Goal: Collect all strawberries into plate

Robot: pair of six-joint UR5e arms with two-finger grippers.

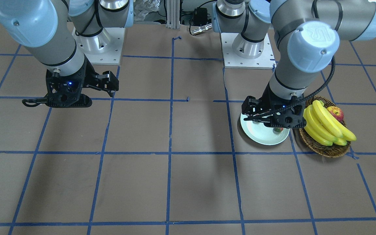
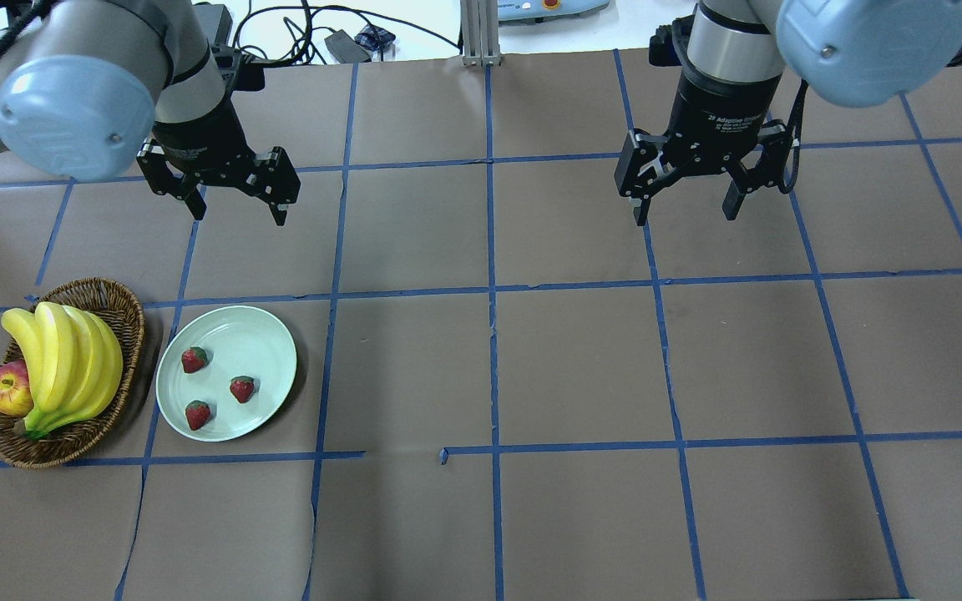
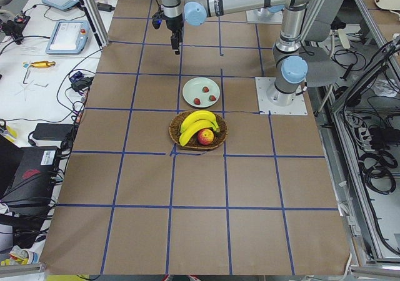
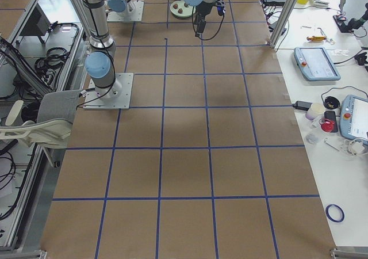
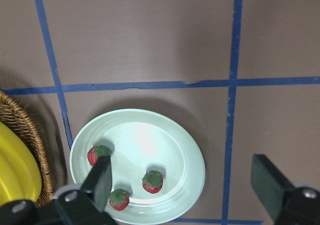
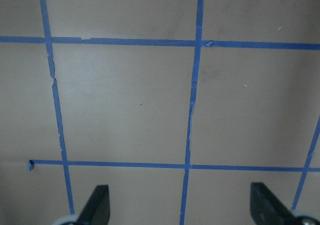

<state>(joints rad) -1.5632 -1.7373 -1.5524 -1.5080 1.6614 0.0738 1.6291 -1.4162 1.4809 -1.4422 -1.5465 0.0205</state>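
Note:
The pale green plate [image 2: 240, 332] lies on the table's left side with three strawberries on it [image 2: 194, 360] [image 2: 241, 389] [image 2: 198, 415]. My left gripper [image 2: 237, 214] hangs open and empty above the table, just beyond the plate's far edge. Its wrist view looks down on the plate [image 5: 196, 157] and the strawberries [image 5: 98, 154] [image 5: 152, 181] [image 5: 119, 199] between its spread fingers [image 5: 101, 179]. My right gripper [image 2: 686, 215] is open and empty over bare table on the right side, with only tape lines below it in the right wrist view.
A brown wicker basket [image 2: 124, 310] with bananas [image 2: 72, 359] and an apple [image 2: 7, 390] stands just left of the plate. Blue tape lines grid the brown table. Both arm bases sit at the robot's edge [image 1: 246, 49].

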